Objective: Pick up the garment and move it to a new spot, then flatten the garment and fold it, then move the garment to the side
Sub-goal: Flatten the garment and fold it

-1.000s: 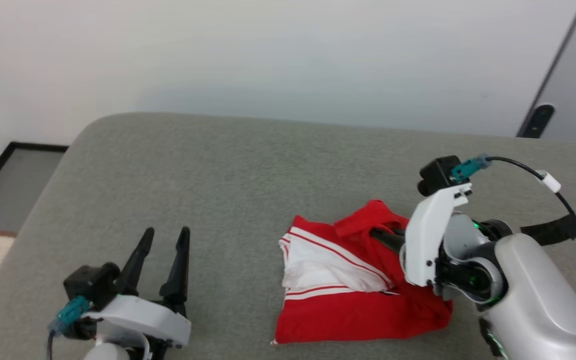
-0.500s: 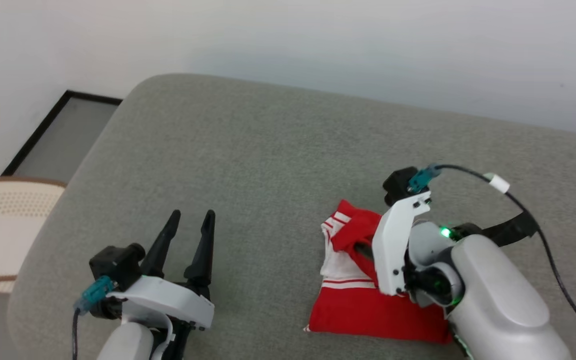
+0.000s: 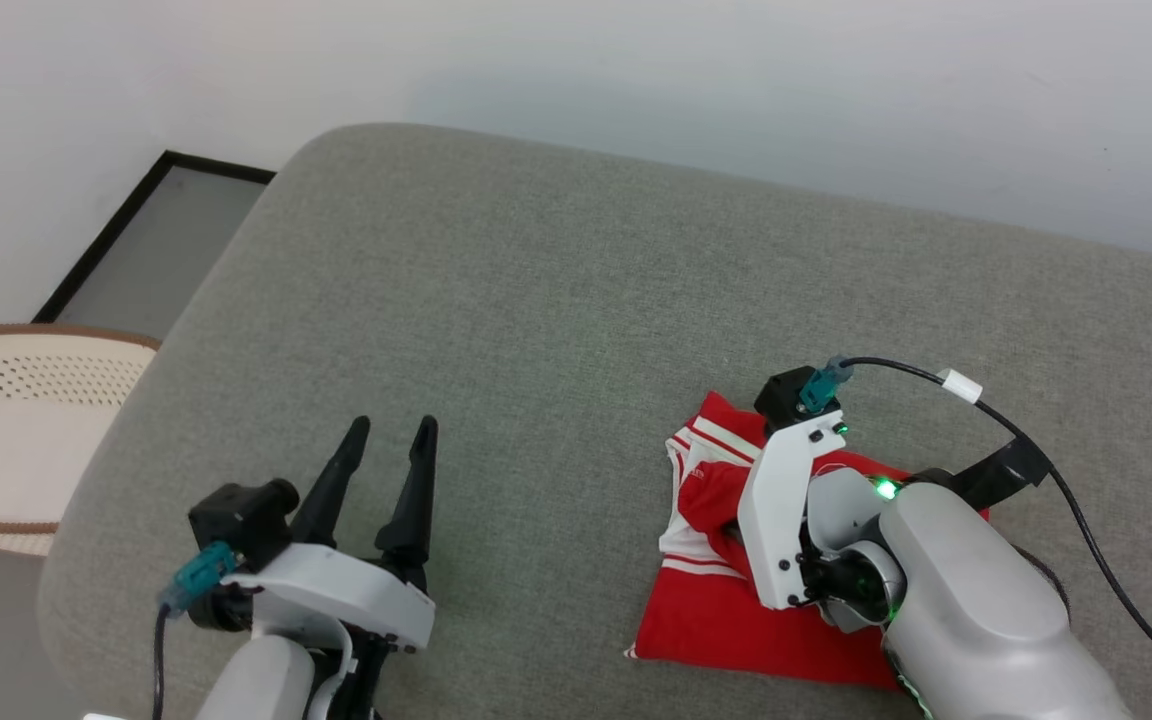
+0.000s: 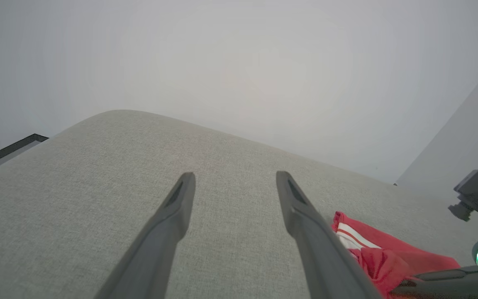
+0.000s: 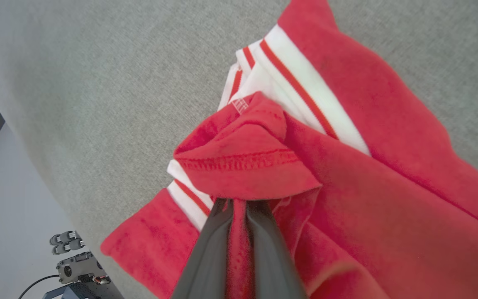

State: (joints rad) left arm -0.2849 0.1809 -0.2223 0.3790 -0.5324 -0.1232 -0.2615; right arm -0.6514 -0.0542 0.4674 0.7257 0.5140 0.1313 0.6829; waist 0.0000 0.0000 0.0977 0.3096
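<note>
Right gripper (image 5: 239, 205) pinching garment (image 5: 388, 199) — left gripper (image 3: 393, 426) agape.

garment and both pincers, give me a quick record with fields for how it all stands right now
garment: red with white striped trim, mostly flat and partly folded, lying on the surface
surface: grey upholstered top
right pincer: shut on a red fold of the garment
left pincer: open, holding nothing, apart from the garment
basket: cream, perforated, beyond the surface's left edge
</note>
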